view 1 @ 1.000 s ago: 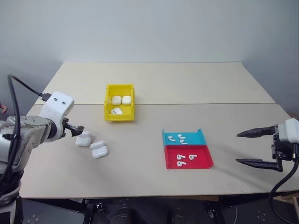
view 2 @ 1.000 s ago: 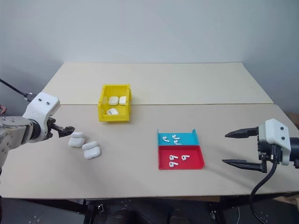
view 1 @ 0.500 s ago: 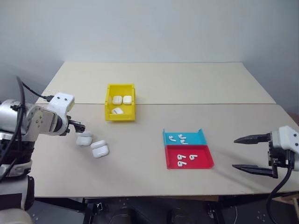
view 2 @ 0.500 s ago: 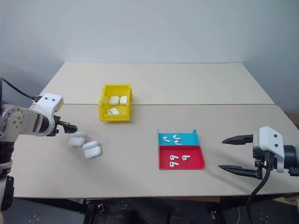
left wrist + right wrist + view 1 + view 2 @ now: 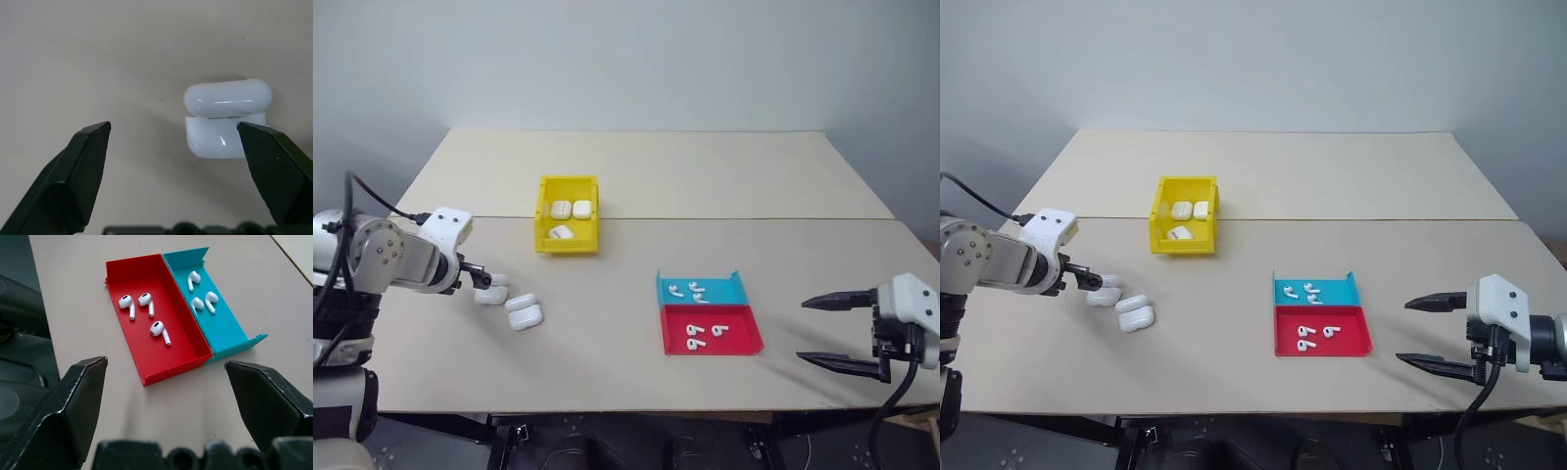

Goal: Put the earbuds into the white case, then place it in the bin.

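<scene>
Two white cases lie together on the left of the table: one nearest my left gripper, one more just to its right. My left gripper is open, pointing down at the nearest case. In the left wrist view that case lies on the table close to one fingertip, lid seam showing. Earbuds lie in the red and cyan trays. The yellow bin holds three more white cases. My right gripper hovers open at the right, facing the trays.
The cyan tray and the red tray sit side by side, right of centre, each holding three earbuds. A seam crosses the table under the bin. The table's front edge runs close under my right gripper.
My left gripper has sunk toward the nearest case and its wrist has rolled. My right gripper has dropped a little. Both stay open; the cases have not moved.
</scene>
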### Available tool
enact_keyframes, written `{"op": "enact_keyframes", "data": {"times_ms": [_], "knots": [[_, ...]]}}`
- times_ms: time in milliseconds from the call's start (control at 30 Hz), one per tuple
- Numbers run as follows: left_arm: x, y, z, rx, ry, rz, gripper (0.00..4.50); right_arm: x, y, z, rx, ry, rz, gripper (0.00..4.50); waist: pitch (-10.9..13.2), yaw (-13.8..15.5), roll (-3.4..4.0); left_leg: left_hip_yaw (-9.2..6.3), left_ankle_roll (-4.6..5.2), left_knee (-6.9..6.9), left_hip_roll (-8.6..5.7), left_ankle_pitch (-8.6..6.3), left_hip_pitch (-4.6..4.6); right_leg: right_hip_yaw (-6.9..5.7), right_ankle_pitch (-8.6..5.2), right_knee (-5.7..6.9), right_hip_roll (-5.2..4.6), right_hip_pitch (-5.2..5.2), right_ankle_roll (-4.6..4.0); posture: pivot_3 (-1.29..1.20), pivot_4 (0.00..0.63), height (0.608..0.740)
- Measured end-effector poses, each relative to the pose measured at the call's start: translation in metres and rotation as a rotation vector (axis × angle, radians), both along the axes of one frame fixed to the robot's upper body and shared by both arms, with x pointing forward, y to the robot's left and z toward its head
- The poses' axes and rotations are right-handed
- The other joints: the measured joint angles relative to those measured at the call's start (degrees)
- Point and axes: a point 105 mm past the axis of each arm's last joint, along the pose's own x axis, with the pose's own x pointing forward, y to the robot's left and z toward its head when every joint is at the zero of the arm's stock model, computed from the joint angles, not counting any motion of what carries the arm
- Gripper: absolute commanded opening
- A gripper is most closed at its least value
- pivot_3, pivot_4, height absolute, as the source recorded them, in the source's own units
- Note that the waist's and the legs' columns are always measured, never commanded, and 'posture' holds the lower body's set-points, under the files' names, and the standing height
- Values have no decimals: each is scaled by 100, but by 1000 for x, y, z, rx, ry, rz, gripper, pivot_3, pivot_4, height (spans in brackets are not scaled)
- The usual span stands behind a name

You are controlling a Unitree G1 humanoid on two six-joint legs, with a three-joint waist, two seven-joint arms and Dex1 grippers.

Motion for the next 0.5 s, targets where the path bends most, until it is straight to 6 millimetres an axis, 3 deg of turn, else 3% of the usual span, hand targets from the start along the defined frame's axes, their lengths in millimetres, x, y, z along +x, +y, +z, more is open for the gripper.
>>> {"op": "enact_keyframes", "data": {"times_ms": [200, 500], "knots": [[-4, -10, -16, -23, 53, -20, 4500, 1, -1, -1, 1, -4, -14, 4447, 0, 0, 0, -1, -1, 0, 0, 1, 1, 1, 0, 1, 0, 1, 0, 0, 150, 740], [-10, -9, -27, -18, 94, 10, 4500, 1, 1, -3, 13, -12, -23, 4447, 0, 0, 0, -2, -4, 0, 0, 2, 3, 0, 0, 2, 0, 1, -1, 0, 150, 740]]}}
